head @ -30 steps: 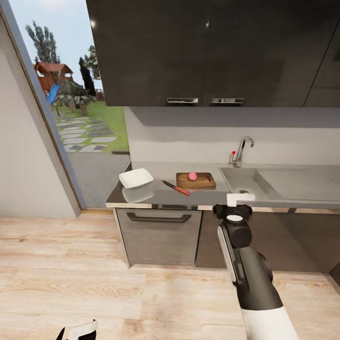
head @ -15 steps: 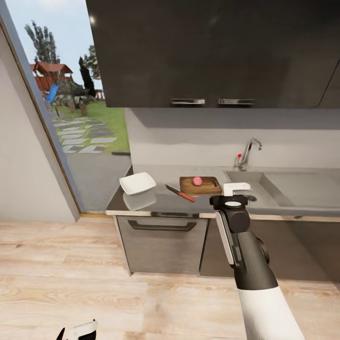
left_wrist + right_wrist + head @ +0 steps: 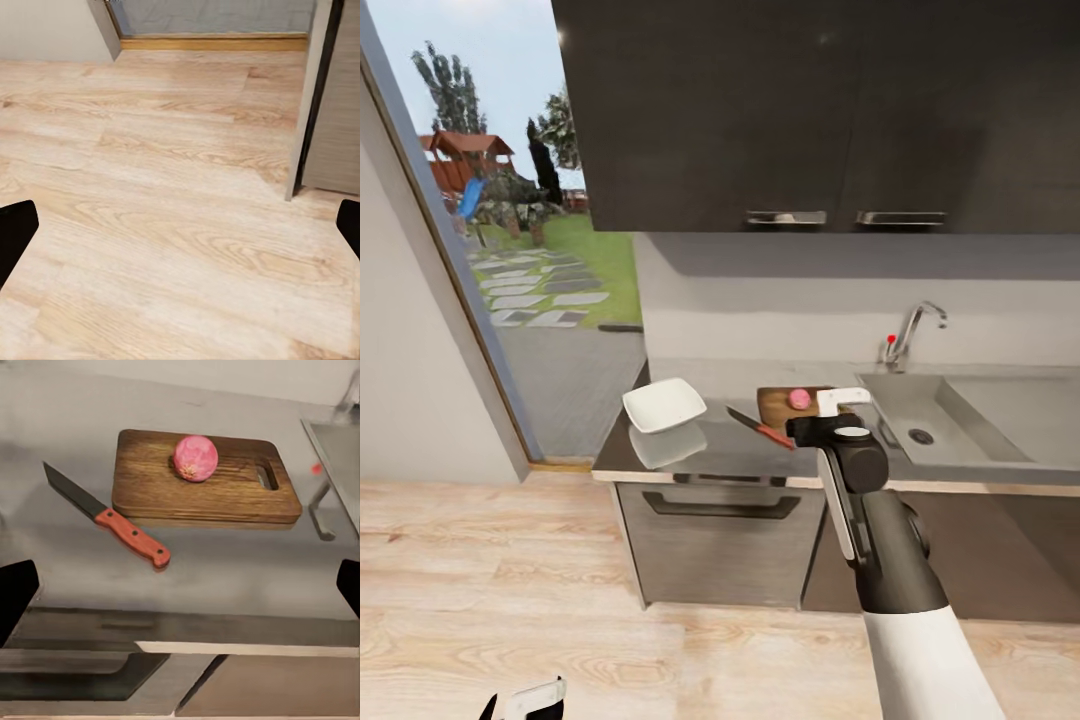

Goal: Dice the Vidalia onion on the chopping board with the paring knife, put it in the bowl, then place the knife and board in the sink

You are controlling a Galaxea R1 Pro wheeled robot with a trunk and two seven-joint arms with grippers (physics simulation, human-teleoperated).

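On the grey countertop [image 3: 732, 455] lies the wooden chopping board [image 3: 202, 480] with the pink Vidalia onion [image 3: 196, 457] resting whole on it. The red-handled paring knife [image 3: 112, 516] lies beside the board, its handle against the board's front left corner. In the head view the onion [image 3: 799, 399] and knife [image 3: 761, 428] sit between the white bowl [image 3: 665, 404] and the sink [image 3: 950, 432]. My right gripper [image 3: 839, 408] hovers open over the counter's front edge, short of the board [image 3: 778, 402], nothing between its fingers. My left gripper [image 3: 525, 700] hangs low, open over the wooden floor [image 3: 172, 195].
A chrome tap [image 3: 913, 335] with a red-tipped lever stands behind the basin. Dark wall cabinets [image 3: 810, 110] hang above the counter, and dark base cabinets [image 3: 720, 545] below. A large window [image 3: 510, 230] lies at the left. A cabinet side [image 3: 330, 97] stands near the left gripper.
The whole view has shifted as the robot moved, sliding the counter rightward in the picture. My right gripper has come from before the sink to before the board's right end.
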